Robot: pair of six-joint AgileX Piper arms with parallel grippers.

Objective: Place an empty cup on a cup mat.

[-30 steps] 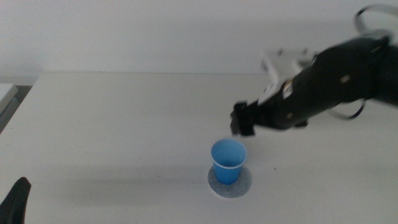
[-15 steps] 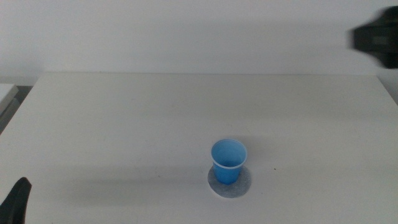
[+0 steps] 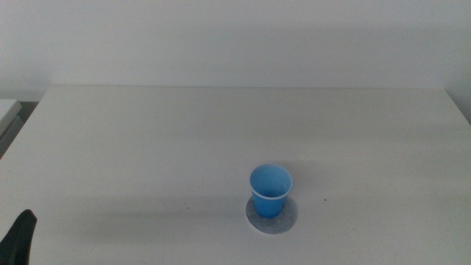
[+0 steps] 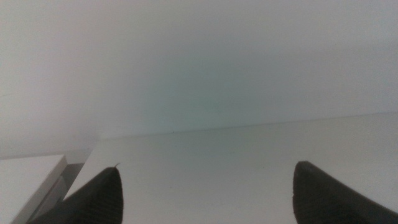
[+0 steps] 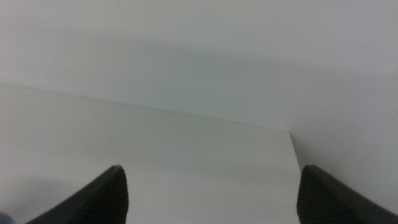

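The blue cup (image 3: pixel 270 190) stands upright on the round grey cup mat (image 3: pixel 285 219), a little right of the table's middle and near the front; its inside looks empty. No gripper touches it. My left gripper (image 3: pixel 18 237) shows only as a dark tip at the bottom left corner of the middle view; in the left wrist view its jaws (image 4: pixel 205 193) stand wide apart with nothing between them. My right gripper is out of the middle view; in the right wrist view its jaws (image 5: pixel 211 193) stand wide apart and empty. The right wrist view shows a bit of the cup at its bottom left corner; the left wrist view shows neither the cup nor the mat.
The white table (image 3: pixel 147 140) runs back to a pale wall. A light-coloured surface (image 3: pixel 7 110) stands past the table's left edge and also shows in the left wrist view (image 4: pixel 28 177). The table's right edge (image 5: pixel 293 155) shows in the right wrist view.
The right arm, which hung above and behind the cup a second ago, has drawn back to the right and left the middle view. The cup and mat have not moved.
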